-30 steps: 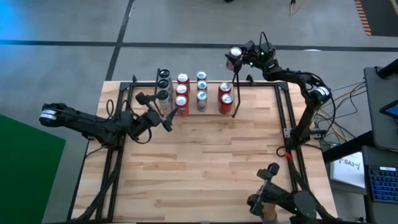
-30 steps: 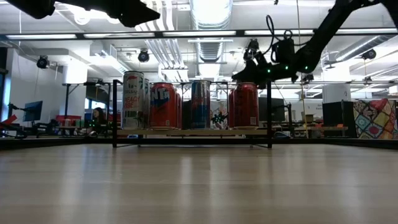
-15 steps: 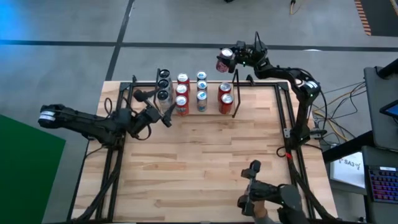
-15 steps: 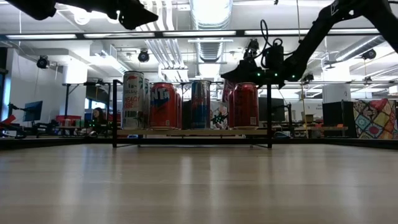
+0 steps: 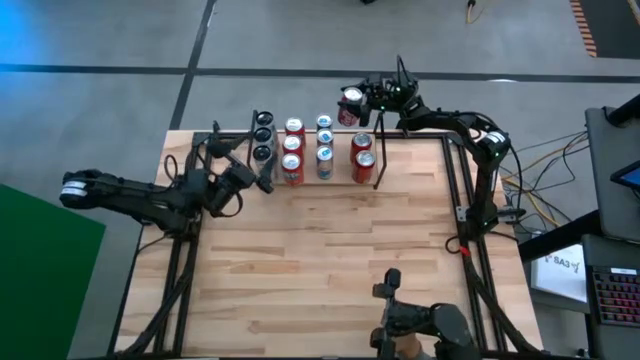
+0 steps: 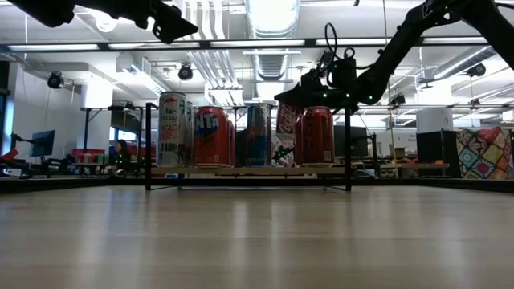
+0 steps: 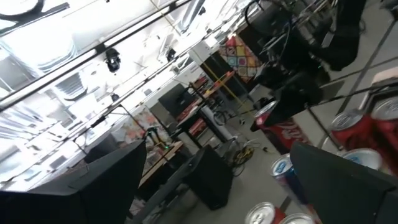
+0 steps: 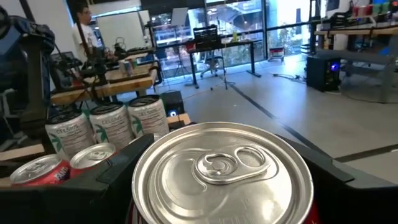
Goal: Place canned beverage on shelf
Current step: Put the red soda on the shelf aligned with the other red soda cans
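My right gripper is shut on a red can over the table's far edge, just behind the shelf's right half. The can also shows in the low view and fills the right wrist view. The shelf, a thin black rod rack with a wooden floor, holds upright cans in rows: silver, red, blue and white, red. My left gripper is open and empty beside the shelf's left end; its fingers stand wide apart in the left wrist view. My right gripper pinches the red can between its two fingers, one on each side of the wall just under the top rim. The fingers reach roughly level from the table's far right over the can's top end. The can is lifted clear and tilted, hanging below the fingers.
Larger black side frames run along both table sides. A dark gripper-like device sits at the near edge. Bare wood lies between it and the shelf. Desks and a person show in the room beyond.
My right gripper has carried the red can toward the table's left and lower, and the can now shows tilted next to the right-hand red cans in the low view. My left gripper has drawn back toward the table's left and far edge. The device at the near edge has shifted left.
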`<act>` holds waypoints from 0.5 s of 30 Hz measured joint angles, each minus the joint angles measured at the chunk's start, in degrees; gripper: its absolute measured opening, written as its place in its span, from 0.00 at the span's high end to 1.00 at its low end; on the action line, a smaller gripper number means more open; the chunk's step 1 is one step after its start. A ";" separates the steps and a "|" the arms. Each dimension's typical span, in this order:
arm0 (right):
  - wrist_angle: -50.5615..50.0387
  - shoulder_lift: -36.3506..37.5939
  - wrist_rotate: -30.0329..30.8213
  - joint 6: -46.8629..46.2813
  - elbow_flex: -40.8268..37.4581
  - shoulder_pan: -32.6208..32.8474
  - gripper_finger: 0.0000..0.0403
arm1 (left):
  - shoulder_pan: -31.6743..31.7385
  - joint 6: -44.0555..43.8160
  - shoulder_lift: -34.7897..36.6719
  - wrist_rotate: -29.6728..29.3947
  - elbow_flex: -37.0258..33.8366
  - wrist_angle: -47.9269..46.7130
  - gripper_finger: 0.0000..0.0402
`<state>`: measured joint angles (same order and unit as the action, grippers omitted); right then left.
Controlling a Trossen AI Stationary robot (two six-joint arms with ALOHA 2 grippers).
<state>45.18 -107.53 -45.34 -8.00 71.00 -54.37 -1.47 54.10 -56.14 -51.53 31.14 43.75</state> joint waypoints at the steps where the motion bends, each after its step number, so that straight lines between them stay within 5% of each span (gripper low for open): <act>1: -0.29 0.00 0.00 0.06 0.25 0.21 0.30 | 0.38 0.66 0.00 -0.01 0.00 0.02 0.04; 15: -10.57 0.13 1.78 11.70 2.89 3.60 0.30 | 2.82 6.29 2.25 -3.49 -0.04 0.32 0.04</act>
<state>34.61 -107.39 -43.56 3.70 73.89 -50.78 1.34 60.39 -53.89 -55.02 31.09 44.07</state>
